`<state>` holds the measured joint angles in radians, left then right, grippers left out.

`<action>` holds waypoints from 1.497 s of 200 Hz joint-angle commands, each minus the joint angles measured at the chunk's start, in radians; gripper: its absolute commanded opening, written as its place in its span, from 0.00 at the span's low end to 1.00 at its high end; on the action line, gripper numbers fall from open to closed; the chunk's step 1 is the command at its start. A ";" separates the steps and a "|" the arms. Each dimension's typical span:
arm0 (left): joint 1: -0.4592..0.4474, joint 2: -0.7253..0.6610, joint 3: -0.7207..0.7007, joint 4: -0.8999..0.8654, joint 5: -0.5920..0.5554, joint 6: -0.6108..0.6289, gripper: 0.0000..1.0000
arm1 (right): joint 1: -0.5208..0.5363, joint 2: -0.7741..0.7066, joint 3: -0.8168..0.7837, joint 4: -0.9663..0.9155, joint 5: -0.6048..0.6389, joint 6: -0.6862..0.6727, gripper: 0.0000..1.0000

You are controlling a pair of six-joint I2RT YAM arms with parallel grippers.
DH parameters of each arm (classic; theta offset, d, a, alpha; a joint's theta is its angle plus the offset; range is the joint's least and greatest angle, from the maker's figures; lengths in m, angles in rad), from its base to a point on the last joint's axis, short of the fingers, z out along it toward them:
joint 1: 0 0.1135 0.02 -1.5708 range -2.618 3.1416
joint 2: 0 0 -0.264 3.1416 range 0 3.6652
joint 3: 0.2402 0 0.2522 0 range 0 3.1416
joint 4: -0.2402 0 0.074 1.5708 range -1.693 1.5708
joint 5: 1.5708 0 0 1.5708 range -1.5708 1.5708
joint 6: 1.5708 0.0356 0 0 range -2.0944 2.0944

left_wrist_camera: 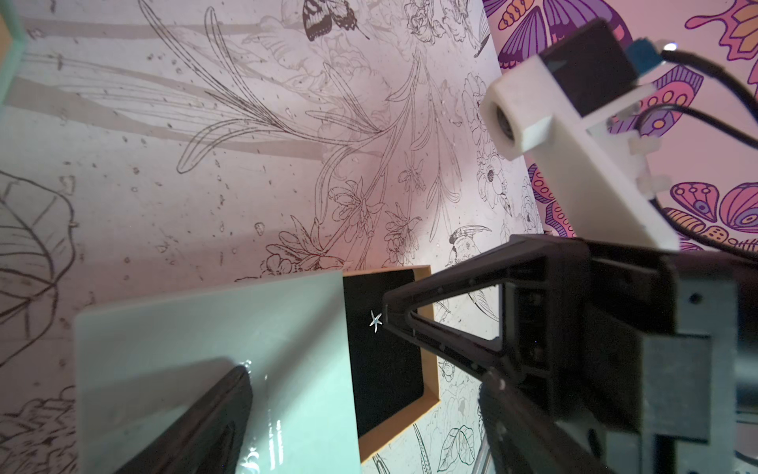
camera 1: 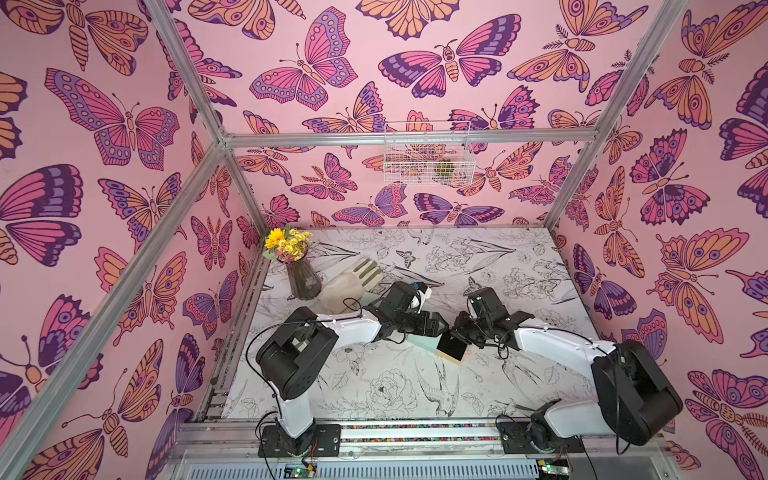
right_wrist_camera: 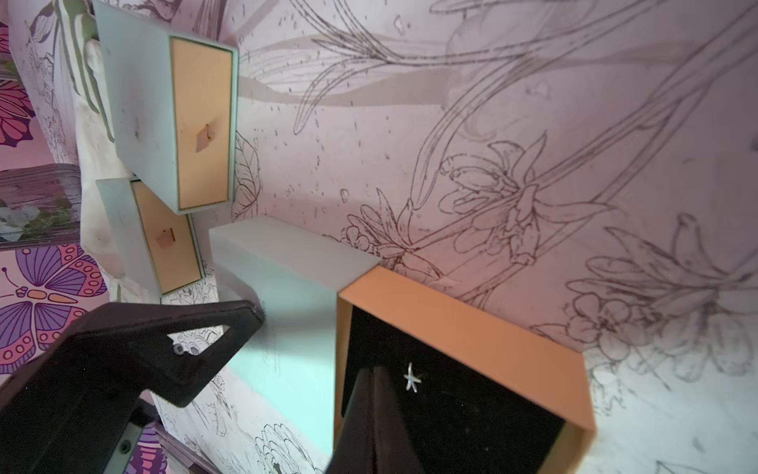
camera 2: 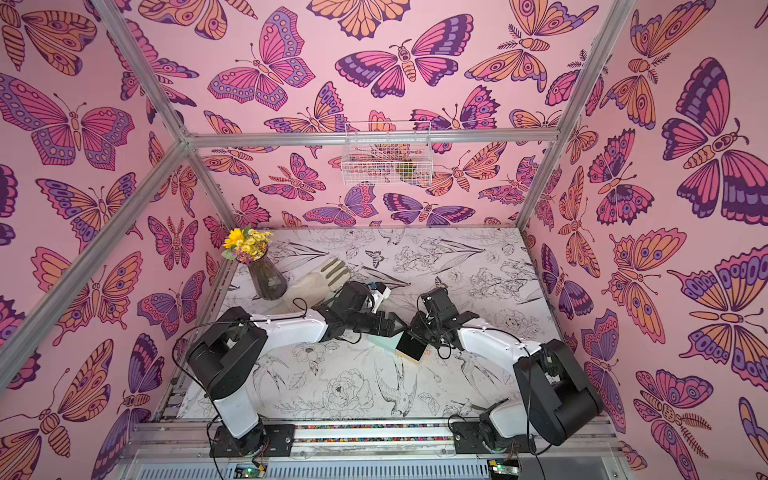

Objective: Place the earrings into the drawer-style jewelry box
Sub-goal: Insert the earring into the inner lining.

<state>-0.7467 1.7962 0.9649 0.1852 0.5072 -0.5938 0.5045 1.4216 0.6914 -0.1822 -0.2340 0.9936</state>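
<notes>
The jewelry box is a mint-green sleeve (left_wrist_camera: pixel 213 353) with its tan drawer (right_wrist_camera: pixel 463 324) pulled out, showing a black lining. One silver star-shaped earring (right_wrist_camera: pixel 411 377) (left_wrist_camera: pixel 375 321) lies on that lining. My right gripper (right_wrist_camera: pixel 375 371) is shut with nothing in it, its tips down inside the drawer right beside the earring. My left gripper (camera 1: pixel 434 326) is open and straddles the sleeve. One of its fingers (left_wrist_camera: pixel 205 422) lies along the mint side. In both top views the arms meet over the box (camera 2: pixel 411 345).
Two more mint boxes with closed tan drawer fronts (right_wrist_camera: pixel 201 123) (right_wrist_camera: pixel 164 238) stand just behind the left gripper. A beige hand-shaped stand (camera 1: pixel 353 282) and a vase of yellow flowers (camera 1: pixel 303 278) sit at the back left. A wire basket (camera 1: pixel 428 153) hangs on the rear wall.
</notes>
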 commanded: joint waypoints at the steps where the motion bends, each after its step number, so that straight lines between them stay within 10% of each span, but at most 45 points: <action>1: -0.016 0.060 -0.015 -0.115 -0.010 -0.003 0.89 | -0.004 0.027 0.026 -0.007 -0.001 -0.017 0.05; 299: -0.020 0.069 -0.009 -0.114 -0.012 -0.003 0.89 | -0.003 0.074 0.049 -0.069 0.010 -0.068 0.03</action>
<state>-0.7532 1.8069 0.9771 0.1864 0.5045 -0.5938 0.5045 1.4799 0.7223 -0.2325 -0.2222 0.9379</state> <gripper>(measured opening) 0.890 0.047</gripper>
